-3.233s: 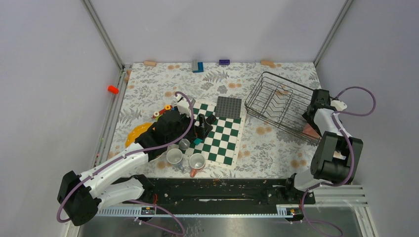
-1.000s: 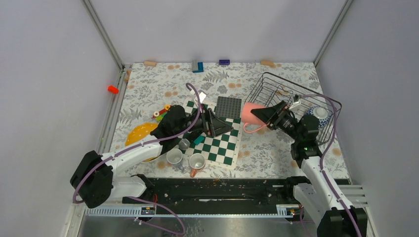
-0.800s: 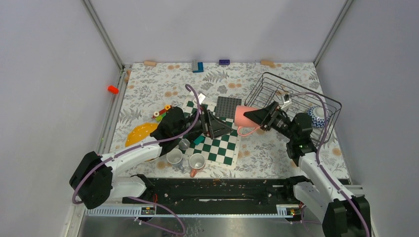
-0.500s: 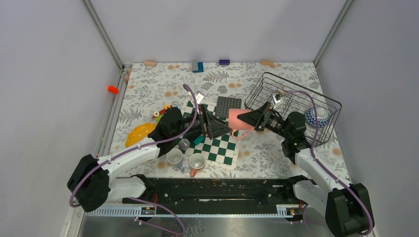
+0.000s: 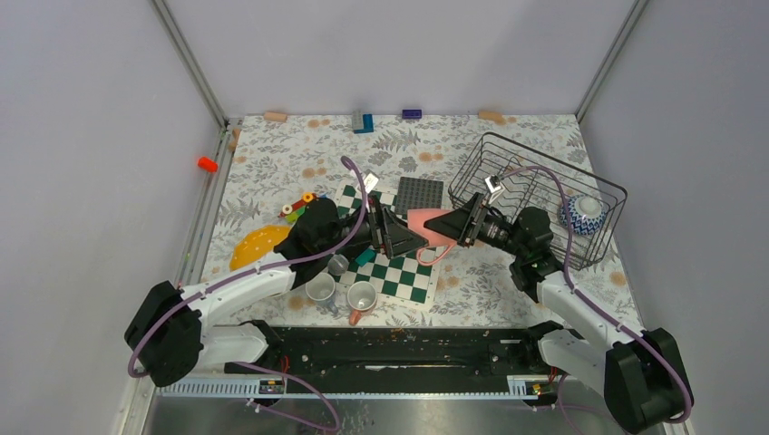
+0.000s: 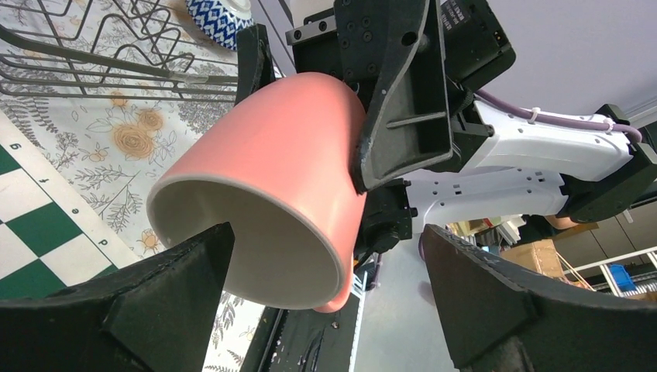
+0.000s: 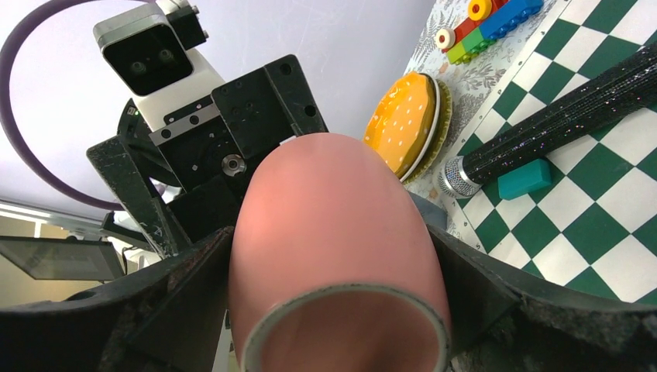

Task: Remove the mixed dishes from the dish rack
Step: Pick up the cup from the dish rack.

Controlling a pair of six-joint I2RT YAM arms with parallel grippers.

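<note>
The pink mug (image 5: 420,220) is clamped across its body by the right tool (image 5: 437,223) and held in the air at nine o'clock from the dish rack (image 5: 580,178), above the chessboard (image 5: 403,263). The left tool (image 6: 325,232) is spread wide with nothing gripped, one finger on each side of the mug's rim. If the right grip is released before the left one is closed, the mug may be dropped onto the worktop (image 5: 272,154).

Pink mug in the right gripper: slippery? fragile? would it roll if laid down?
The pink mug looks smooth and glossy, so it is probably slippery between the right gripper's fingers. It seems rigid ceramic, likely breakable if dropped. Laid sideways, its round wall would probably roll.
</note>
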